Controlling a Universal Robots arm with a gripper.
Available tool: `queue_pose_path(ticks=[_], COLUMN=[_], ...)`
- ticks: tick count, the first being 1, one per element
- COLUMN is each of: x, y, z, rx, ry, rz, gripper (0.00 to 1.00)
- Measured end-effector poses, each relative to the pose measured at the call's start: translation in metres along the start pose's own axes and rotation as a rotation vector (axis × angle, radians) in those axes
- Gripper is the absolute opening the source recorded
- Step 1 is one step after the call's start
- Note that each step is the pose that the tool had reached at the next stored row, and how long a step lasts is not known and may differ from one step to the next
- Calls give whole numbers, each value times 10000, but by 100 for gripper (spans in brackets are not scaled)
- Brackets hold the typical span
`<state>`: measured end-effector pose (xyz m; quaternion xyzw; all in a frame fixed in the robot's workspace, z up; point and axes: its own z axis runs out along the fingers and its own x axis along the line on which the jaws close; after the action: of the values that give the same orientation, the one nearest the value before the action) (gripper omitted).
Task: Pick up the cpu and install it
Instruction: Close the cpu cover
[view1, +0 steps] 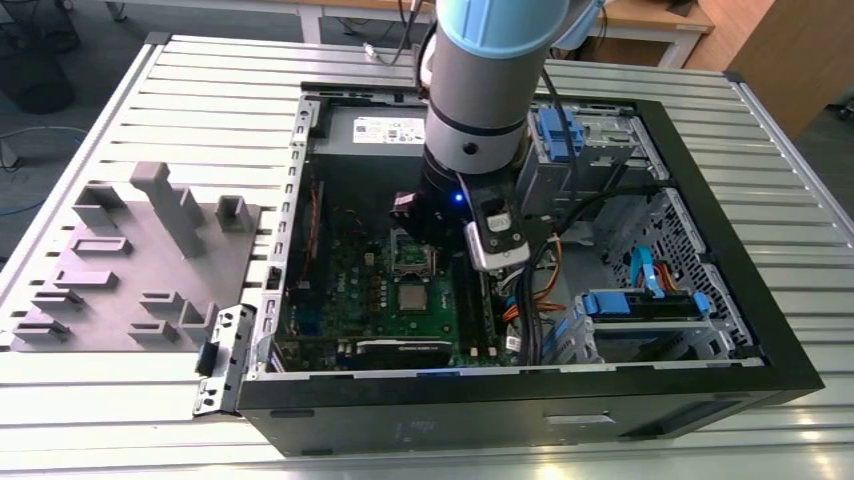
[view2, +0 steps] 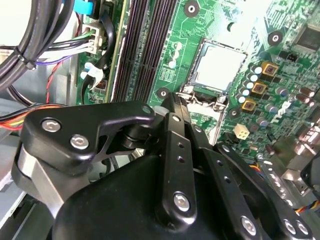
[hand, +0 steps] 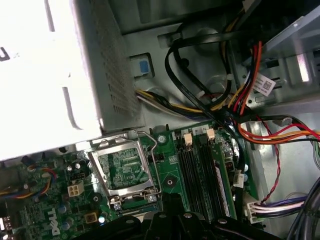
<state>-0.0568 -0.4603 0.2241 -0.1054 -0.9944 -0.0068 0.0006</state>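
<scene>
From here the cpu (view1: 414, 297) already lies in the motherboard (view1: 350, 292) socket, at 6 o'clock of the open latch frame (view1: 411, 255), with the pincer (view2: 172, 100) hanging close above, tips together and empty, so I judge only latching remains, calling for a gentle, square press.
</scene>
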Motion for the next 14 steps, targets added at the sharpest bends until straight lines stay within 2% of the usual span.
queue_pose_path(ticks=[14], x=[0], y=[0], z=[22], rx=[8], ry=[35], rz=[-2545], gripper=[11])
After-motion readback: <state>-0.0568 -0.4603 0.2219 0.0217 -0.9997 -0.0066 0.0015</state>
